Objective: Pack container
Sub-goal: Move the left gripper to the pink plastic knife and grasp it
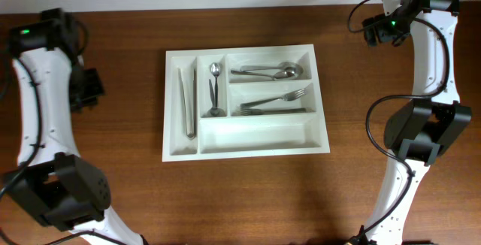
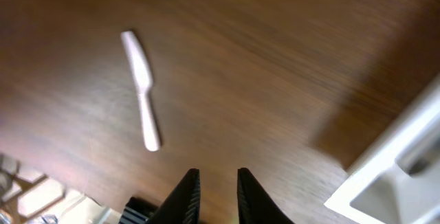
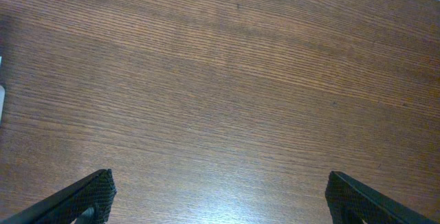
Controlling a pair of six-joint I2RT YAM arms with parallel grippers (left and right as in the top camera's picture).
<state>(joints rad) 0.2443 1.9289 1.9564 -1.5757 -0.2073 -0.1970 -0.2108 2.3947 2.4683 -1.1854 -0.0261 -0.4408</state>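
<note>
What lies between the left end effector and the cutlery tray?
Only bare wooden table separates the left end effector from the cutlery tray, in the left wrist and overhead views. The white knife lies off to the other side.

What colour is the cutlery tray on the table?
White. The cutlery tray shows best in the overhead view.

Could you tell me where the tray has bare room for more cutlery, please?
In the tray, the long bottom compartment is bare, below the forks. The spoons above them and both narrow upright slots on the left already hold cutlery.
</note>
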